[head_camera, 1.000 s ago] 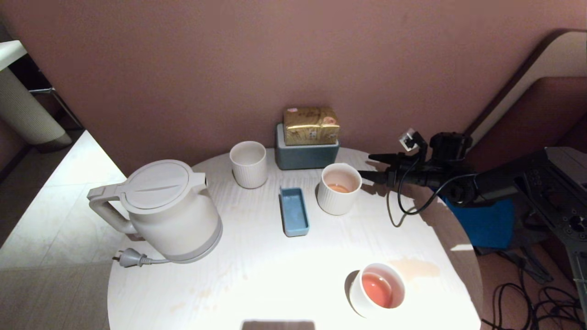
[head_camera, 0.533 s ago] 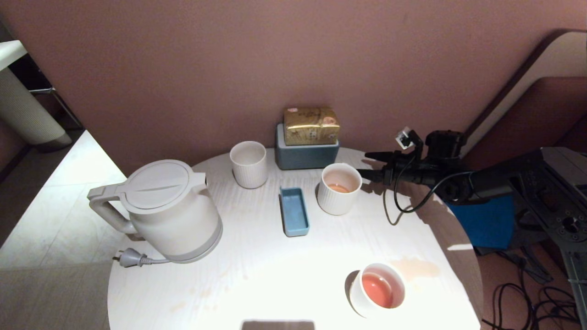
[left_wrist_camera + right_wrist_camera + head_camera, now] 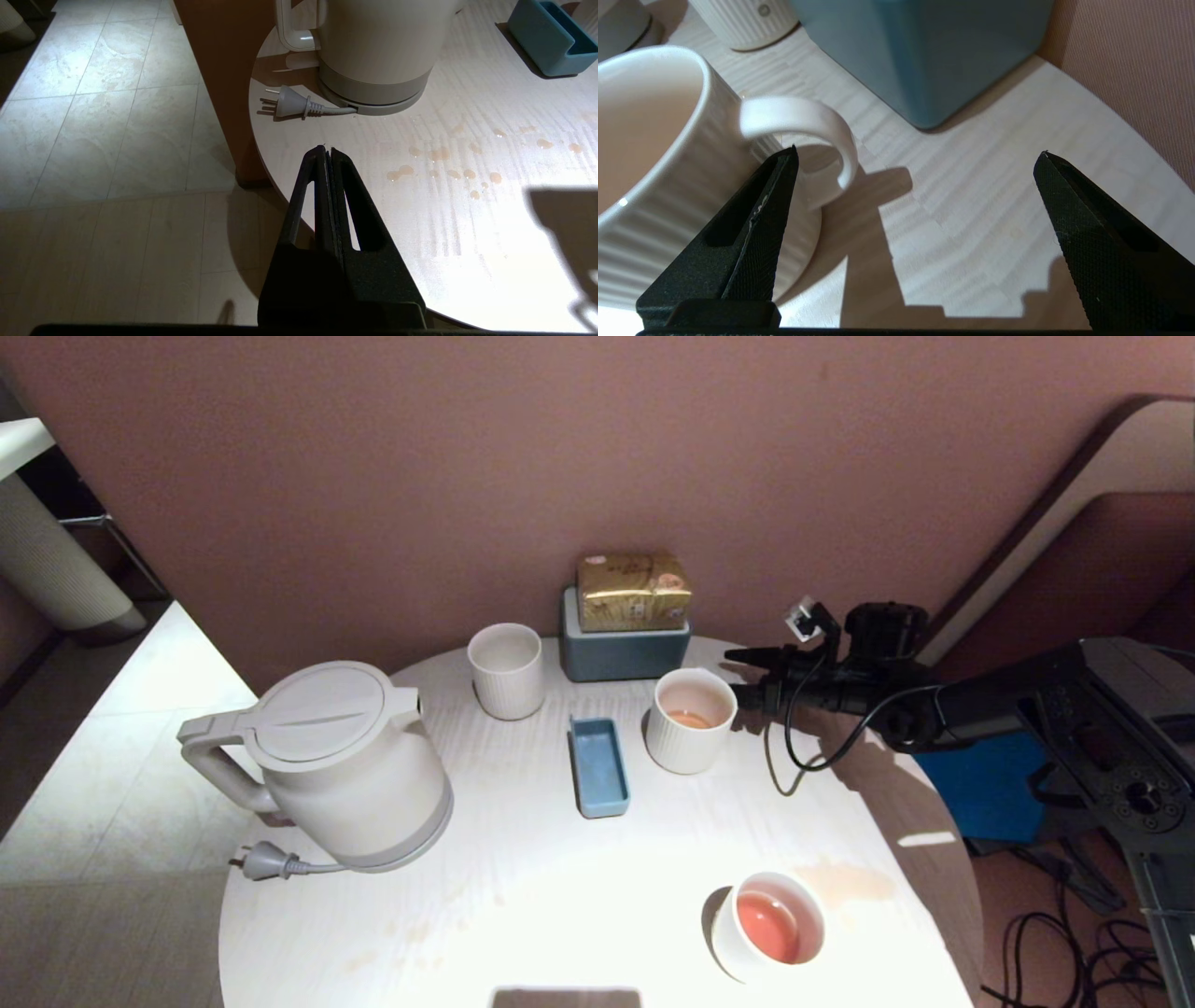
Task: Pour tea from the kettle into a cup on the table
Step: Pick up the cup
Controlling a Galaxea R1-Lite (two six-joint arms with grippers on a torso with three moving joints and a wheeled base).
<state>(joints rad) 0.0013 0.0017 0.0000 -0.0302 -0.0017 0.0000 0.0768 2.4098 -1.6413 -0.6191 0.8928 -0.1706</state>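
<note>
The right wrist view is showing what the head view hides: the cup's loop handle is sitting just inside one finger of the wide-open right gripper. The left gripper, jaws pressed shut, is hanging beyond the table edge, the one kettle ahead of its tips. Three white cups are standing on the table.

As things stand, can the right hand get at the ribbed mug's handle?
Probably yes. The right hand is open beside the ribbed mug, one finger already at its handle, with only bare table between the fingers.
</note>
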